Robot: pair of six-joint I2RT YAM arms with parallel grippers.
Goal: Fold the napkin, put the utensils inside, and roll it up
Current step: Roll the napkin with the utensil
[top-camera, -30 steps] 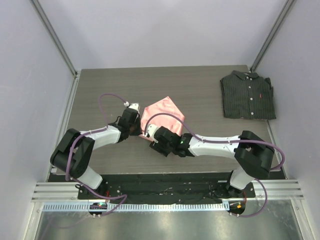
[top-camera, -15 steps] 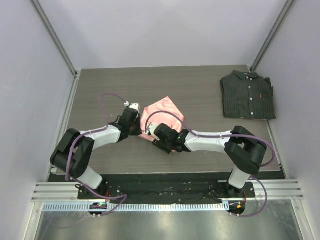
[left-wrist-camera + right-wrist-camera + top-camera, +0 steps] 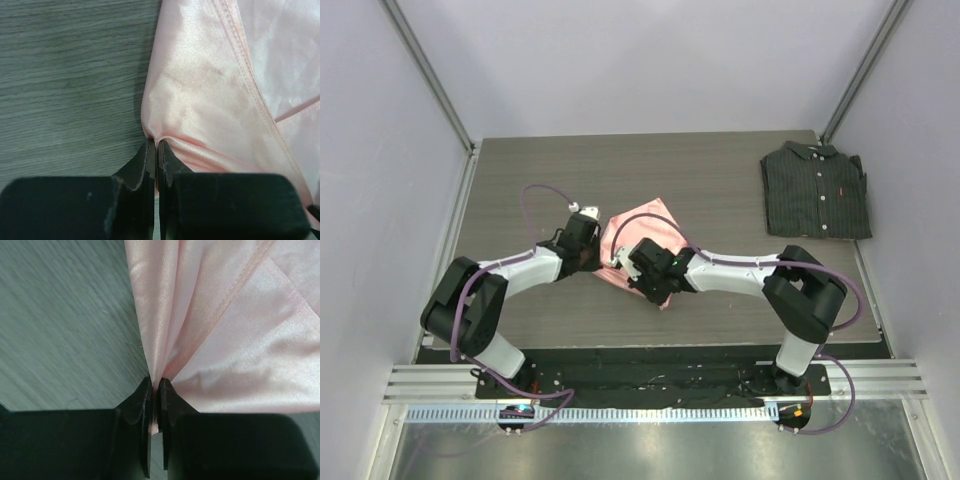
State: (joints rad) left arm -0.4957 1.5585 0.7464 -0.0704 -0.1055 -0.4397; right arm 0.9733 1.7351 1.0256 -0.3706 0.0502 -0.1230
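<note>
Mid-frame in the overhead view, on the wood-grain table (image 3: 720, 170): the salmon-pink satin napkin (image 3: 655, 232), partly folded, hemmed layers overlapping. Reshaped within the last second, with the upper corner flattened toward the right and a fresh lobe pushed toward the bottom of the frame under the right forearm. Lowered onto the cloth in that same second and snapped together from wide apart: the right gripper (image 3: 155, 384), now pinched on a gathered ridge at the napkin's near edge, satin fanning upward from the tips. Unchanged meanwhile: the left gripper (image 3: 154, 146), clamped on a tuck at the cloth's left border, bare table just beside it. Two holds in place, then; probably set to lift and carry the next fold, with the rolling a long way off.

Upper right of the overhead view, well apart from the work: a dark pinstriped folded shirt (image 3: 816, 190), no obstacle. Nowhere visible: the fork, so nothing yet to tuck inside. Closest thing to a hindrance: both wrists and their purple cables crowded together over one small cloth.
</note>
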